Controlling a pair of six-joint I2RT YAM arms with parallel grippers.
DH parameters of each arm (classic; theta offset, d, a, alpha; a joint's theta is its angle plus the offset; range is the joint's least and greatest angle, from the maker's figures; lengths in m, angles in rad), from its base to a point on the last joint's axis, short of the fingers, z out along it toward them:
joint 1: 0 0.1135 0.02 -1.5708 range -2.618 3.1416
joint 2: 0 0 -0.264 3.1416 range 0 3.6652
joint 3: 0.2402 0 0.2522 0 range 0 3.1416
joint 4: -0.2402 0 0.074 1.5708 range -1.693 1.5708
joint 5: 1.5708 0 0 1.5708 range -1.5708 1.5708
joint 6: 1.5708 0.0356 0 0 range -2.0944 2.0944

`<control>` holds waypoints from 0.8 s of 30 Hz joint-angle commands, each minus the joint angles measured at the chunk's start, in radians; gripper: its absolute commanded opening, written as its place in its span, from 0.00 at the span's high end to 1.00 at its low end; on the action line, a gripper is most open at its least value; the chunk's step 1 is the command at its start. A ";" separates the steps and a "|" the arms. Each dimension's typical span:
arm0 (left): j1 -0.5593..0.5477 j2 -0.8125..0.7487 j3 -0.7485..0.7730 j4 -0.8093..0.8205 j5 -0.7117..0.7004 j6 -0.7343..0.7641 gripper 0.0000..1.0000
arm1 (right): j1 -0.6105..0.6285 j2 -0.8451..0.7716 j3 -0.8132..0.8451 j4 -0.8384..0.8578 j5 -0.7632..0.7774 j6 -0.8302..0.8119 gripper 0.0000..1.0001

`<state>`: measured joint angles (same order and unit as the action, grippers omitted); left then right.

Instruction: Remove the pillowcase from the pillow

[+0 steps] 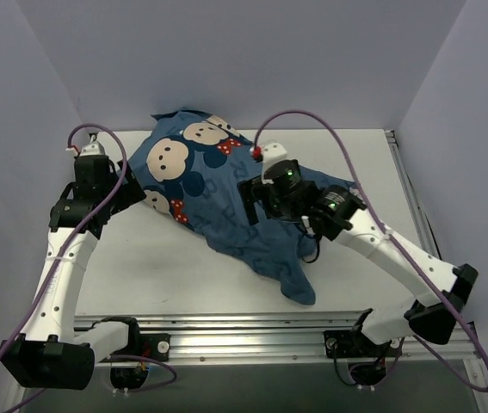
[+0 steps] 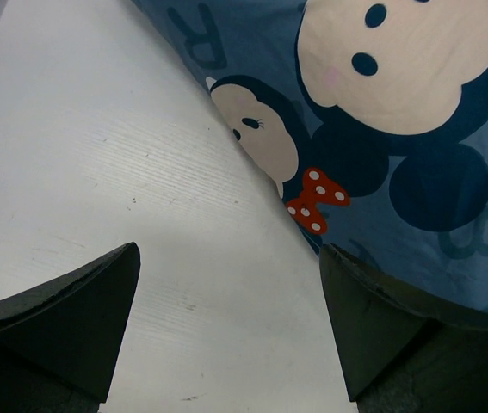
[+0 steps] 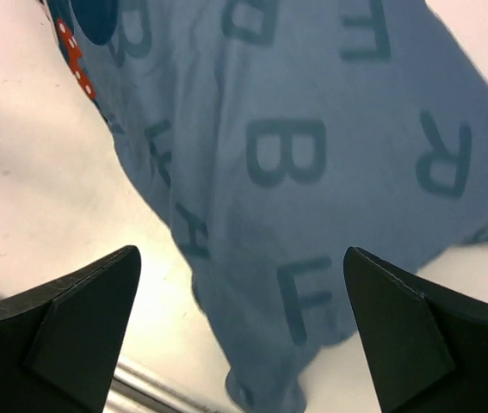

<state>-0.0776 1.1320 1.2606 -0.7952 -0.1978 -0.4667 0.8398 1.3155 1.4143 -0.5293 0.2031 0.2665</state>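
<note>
The dark-blue pillowcase [image 1: 226,194], printed with letters and mouse faces with red dotted bows, lies slantwise across the table from the far left to the near middle. The pillow is hidden; no white cushion shows. My left gripper [image 1: 137,191] is open at the cover's left edge. In the left wrist view the left gripper [image 2: 226,288] frames bare table, and its right finger [image 2: 373,318] overlaps the pillowcase's edge in view, without touching it. My right gripper [image 1: 254,205] hangs open above the cover's middle. Between the right gripper [image 3: 239,288] fingers, the lettered pillowcase [image 3: 295,172] lies below, untouched.
The white table [image 1: 157,258] ends in a metal rail [image 1: 244,327] at the near edge, also visible as the rail [image 3: 140,383] in the right wrist view. Grey walls close in on the left, back and right. Purple cables [image 1: 312,116] loop over both arms.
</note>
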 commanded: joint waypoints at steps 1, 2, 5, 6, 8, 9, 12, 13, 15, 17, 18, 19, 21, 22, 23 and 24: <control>0.009 0.012 -0.039 0.041 -0.017 -0.029 0.06 | 0.091 0.155 0.070 -0.011 0.140 -0.179 0.00; 0.019 0.015 -0.046 0.027 -0.020 -0.029 0.06 | 0.113 0.219 0.083 0.024 0.192 -0.243 0.00; 0.054 0.009 -0.081 0.010 -0.019 -0.032 0.06 | 0.174 0.347 0.141 0.063 0.261 -0.350 0.00; 0.064 0.003 -0.095 0.008 -0.017 -0.030 0.06 | 0.185 0.373 0.158 0.075 0.281 -0.371 0.00; 0.073 -0.017 -0.130 -0.001 -0.009 -0.029 0.06 | 0.214 0.434 0.161 0.141 0.324 -0.410 0.00; 0.120 -0.024 -0.142 -0.002 -0.005 -0.027 0.06 | 0.223 0.456 0.161 0.161 0.359 -0.450 0.00; 0.156 -0.060 -0.179 -0.009 0.012 -0.020 0.06 | 0.243 0.543 0.161 0.235 0.392 -0.496 0.00; 0.162 -0.067 -0.185 -0.012 0.015 -0.016 0.06 | 0.245 0.562 0.152 0.255 0.419 -0.525 0.00; 0.170 -0.084 -0.197 -0.018 0.017 -0.010 0.06 | 0.252 0.623 0.140 0.324 0.464 -0.564 0.00; 0.173 -0.093 -0.199 -0.025 0.014 -0.004 0.06 | 0.258 0.692 0.130 0.385 0.574 -0.613 0.00; 0.173 -0.103 -0.201 -0.029 0.008 -0.003 0.06 | 0.259 0.718 0.130 0.400 0.605 -0.625 0.00; 0.174 -0.109 -0.205 -0.029 0.006 -0.001 0.06 | 0.259 0.741 0.127 0.440 0.669 -0.659 0.00; 0.174 -0.121 -0.208 -0.032 0.003 0.002 0.06 | 0.255 0.812 0.140 0.460 0.723 -0.687 0.00; 0.176 -0.124 -0.208 -0.032 0.004 0.003 0.06 | 0.254 0.832 0.147 0.465 0.742 -0.693 0.00; 0.176 -0.130 -0.207 -0.036 0.005 0.005 0.06 | 0.254 0.862 0.159 0.456 0.754 -0.697 0.04; 0.177 -0.132 -0.207 -0.038 0.006 0.007 0.06 | 0.254 0.870 0.179 0.453 0.759 -0.696 0.22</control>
<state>0.0891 1.0225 1.0531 -0.8280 -0.1967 -0.4789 1.1015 2.1380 1.5482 -0.1101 0.8570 -0.3866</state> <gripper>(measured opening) 0.939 0.887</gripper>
